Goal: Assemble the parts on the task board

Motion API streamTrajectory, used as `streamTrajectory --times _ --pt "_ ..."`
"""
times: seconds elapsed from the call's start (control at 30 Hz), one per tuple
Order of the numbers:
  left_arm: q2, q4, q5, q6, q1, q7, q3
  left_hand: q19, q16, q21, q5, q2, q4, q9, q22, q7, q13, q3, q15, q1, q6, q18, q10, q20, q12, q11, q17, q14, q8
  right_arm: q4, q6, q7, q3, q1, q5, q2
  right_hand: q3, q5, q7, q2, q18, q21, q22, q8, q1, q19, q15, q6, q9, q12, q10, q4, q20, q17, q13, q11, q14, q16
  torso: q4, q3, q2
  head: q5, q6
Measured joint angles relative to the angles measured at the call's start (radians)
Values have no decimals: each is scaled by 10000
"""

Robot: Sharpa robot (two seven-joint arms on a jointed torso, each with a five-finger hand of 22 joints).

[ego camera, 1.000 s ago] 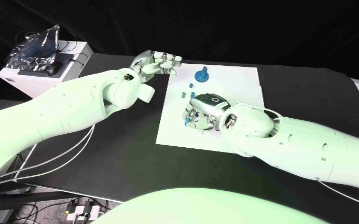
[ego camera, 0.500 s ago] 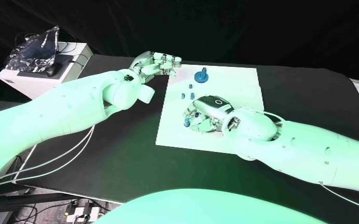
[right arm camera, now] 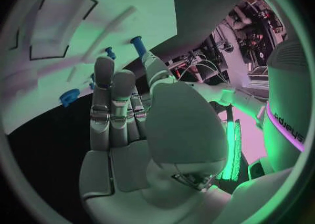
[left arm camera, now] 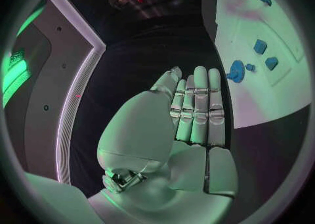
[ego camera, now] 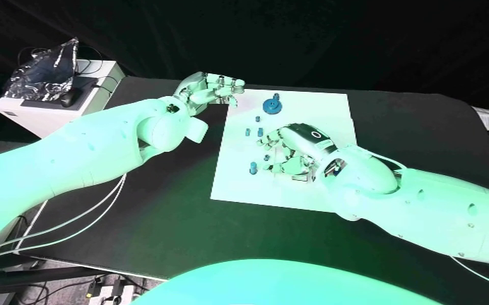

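Head view showed the right hand [ego camera: 293, 151] low over the white board [ego camera: 331, 107] among small blue parts [ego camera: 267, 138], whether holding one I cannot tell, while the left hand [ego camera: 212, 89] waited beside it, fingers nearly straight, empty.

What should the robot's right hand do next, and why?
Probably lower the right hand onto one of the small blue parts beside it and pinch it: the hand hovers over the task board holding nothing, and loose parts lie near its fingers.

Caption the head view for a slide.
Right hand works over blue parts on the task board; left hand waits beside it.
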Motion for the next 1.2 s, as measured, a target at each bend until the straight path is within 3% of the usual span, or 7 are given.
streamTrajectory --times 0.27,0.37,0.4,0.57,0.67,1.0,1.2 --pt "-52 19 11 -2 -22 11 2 -1 0 0 0 0 0 0 0 14 0 0 0 0 -55 0 0 0 0 0 0 0 0 341 -206 225 114 770 2470 -1433 -153 619 -308 733 -329 2938 1049 285 -998 -34 -419 1545 239 852 1888 -24 -462 671 854 -317 150 710 -71 -10 -18 -363 261" --pt "-98 41 24 -9 -88 26 6 -1 0 0 0 0 0 0 6 -12 -4 0 0 0 -167 0 0 0 0 0 0 0 0 482 145 220 130 995 3363 -1887 -604 619 -537 1011 -589 3708 1068 356 -1282 -30 -583 1880 525 3418 2030 -296 -753 898 3598 -586 186 896 -137 -5 -35 -563 348" --pt "-119 51 34 -12 -134 32 6 -1 0 0 0 0 0 0 10 0 -8 0 0 0 -179 0 0 0 0 0 0 0 0 568 372 174 133 1077 3748 -2095 -787 619 -559 1100 -637 3934 1067 394 -1566 -4 -679 1898 705 4504 1874 -251 -853 1005 4843 -912 90 991 -155 1 -40 -625 377" --pt "-163 106 74 -13 -256 44 0 0 0 0 0 -55 0 0 14 0 -8 0 0 -55 -179 0 -36 -1 -39 -37 0 0 0 861 1324 -463 126 1228 4763 -2729 -1524 796 -991 1721 -867 5807 1067 1242 -2495 34 -864 2116 2376 8595 1940 147 -962 2766 9810 -1400 75 2253 -224 31 -77 -919 488" --pt "-186 175 93 -10 -310 52 1 36 0 0 0 -71 43 0 14 0 -8 -43 36 -70 -179 1 -37 36 -39 -38 0 36 0 975 1797 -1146 122 1264 4947 -3033 -1789 767 -1088 1866 -870 6812 1067 1825 -2823 67 -871 1733 4053 9189 2277 480 -994 3551 11054 -1460 83 2699 -250 36 -101 -1084 525" --pt "-346 557 159 -4 -470 70 5 35 -39 -77 58 -70 125 0 -28 0 -7 40 36 -70 -178 1 -37 36 -39 -38 0 36 0 1244 2937 -3472 102 1297 4828 -3537 -2503 651 -907 1720 -874 7586 1066 339 -3163 68 -833 1687 5301 8808 2614 1076 -994 4223 12248 -1264 118 2790 -292 26 -136 -1499 560" --pt "-416 737 201 1 -505 77 4 35 -39 -90 58 -70 152 0 -26 0 -7 68 36 -70 -178 0 -37 36 -39 -38 0 36 0 1375 3480 -4304 74 1286 4502 -3515 -2479 551 -990 1618 -876 7772 1065 154 -3408 67 -833 1796 6231 8616 2726 1408 -993 4465 12521 -1369 118 2790 -291 14 -136 -1585 522"
